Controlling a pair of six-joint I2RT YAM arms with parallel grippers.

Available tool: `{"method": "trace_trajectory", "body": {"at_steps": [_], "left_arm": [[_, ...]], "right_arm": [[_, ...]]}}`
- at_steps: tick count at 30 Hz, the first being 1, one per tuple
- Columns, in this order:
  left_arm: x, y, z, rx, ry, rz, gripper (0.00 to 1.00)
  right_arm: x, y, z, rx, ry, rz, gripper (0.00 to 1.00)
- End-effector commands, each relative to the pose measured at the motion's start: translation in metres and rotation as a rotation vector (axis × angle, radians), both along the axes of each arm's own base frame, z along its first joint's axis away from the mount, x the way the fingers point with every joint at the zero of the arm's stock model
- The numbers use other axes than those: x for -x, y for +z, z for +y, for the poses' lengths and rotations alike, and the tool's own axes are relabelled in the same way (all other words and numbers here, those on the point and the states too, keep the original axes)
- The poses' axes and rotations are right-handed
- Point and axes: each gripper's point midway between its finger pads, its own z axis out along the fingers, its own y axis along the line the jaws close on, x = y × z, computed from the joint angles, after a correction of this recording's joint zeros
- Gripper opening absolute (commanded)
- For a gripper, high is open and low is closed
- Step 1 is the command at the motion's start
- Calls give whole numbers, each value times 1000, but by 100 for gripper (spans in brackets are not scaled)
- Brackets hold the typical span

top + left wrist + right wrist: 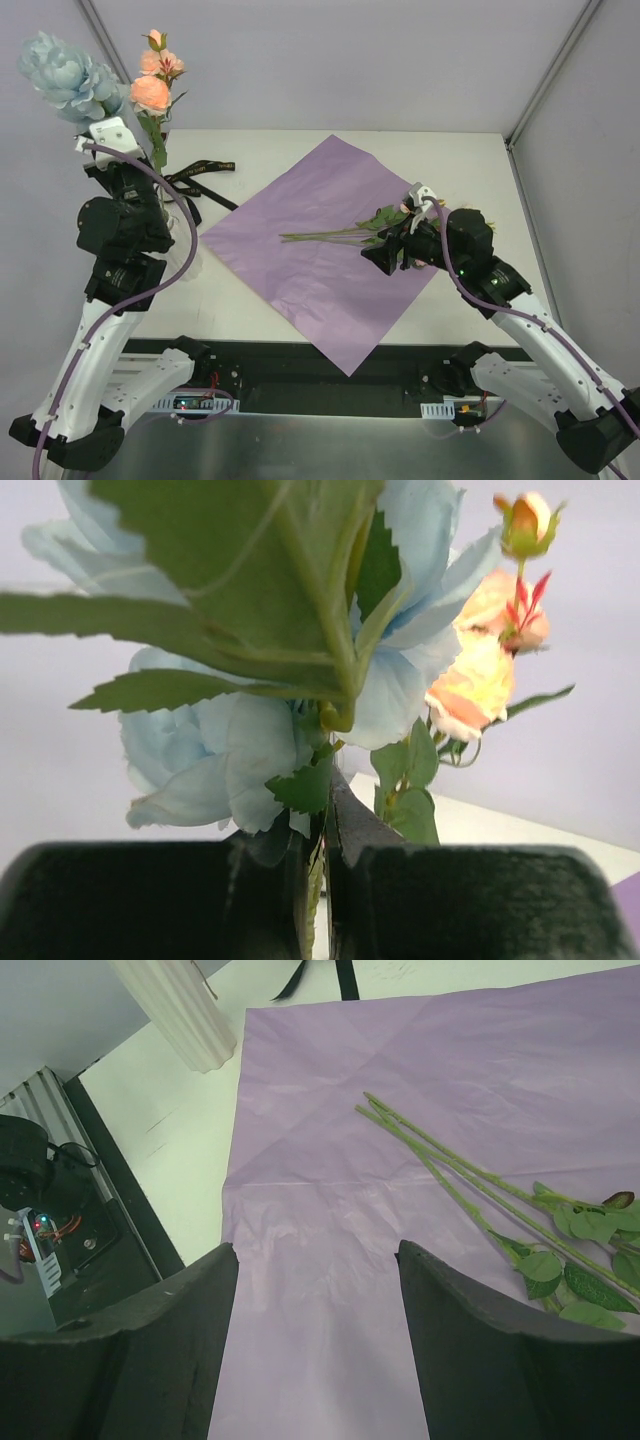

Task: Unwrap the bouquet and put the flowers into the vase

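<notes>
**A:** Top external view first: where do the flowers sit?

**B:** In two lots. A blue rose [65, 75] is held high at the far left by the left jaws. The peach roses [152, 90] stand upright just beside it, and their stem runs down behind the left arm [120, 230]. The loose flowers [330, 236] lie flat on the purple paper sheet [300, 290], stems pointing left, with heads and leaves partly under the right arm [470, 260].

**A:** How are the left jaws?

**B:** Clenched. In the left wrist view the two dark fingers [150, 900] meet on the blue rose's green stem with only a sliver between them. The bloom and its leaves fill the frame above, and the peach roses show behind to the right.

**A:** And the right jaws?

**B:** Released and spread wide, with nothing between them. The right wrist view shows them over bare purple paper. The green stems lie just to the right of them and do not touch.

**A:** The vase?

**B:** The vase [185, 1015], white and ribbed, stands on the counter [180, 1140] just off the sheet's edge. The frame cuts off its mouth, so I cannot tell what is in it.

**A:** Anything else?

**B:** A black ribbon [205, 172] lies on the counter between the left arm and the sheet. The sheet is spread open like a diamond, and its near corner hangs over the counter's near edge.
</notes>
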Motion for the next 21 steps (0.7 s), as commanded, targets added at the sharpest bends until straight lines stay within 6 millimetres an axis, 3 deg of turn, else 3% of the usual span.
{"method": "trace_trajectory", "body": {"at_steps": [1,8,9,10,14,17,21], "left_arm": [[-4,-20,7,49,53,-20,0],[-15,-52,10,36,96,31,1],[-14,-54,10,41,96,32,6],[-15,-58,10,48,95,41,24],[-10,-61,14,53,109,45,64],[-5,-55,16,62,111,33,81],[3,-45,16,103,83,2,93]], "right_arm": [[0,21,5,-53,23,-42,68],[1,19,2,-38,16,-47,68],[1,18,3,-36,18,-45,68],[1,16,4,-34,22,-37,68],[0,14,8,-37,34,-19,68],[-1,15,10,-39,41,-17,68],[-2,15,12,-40,48,-10,68]]}}
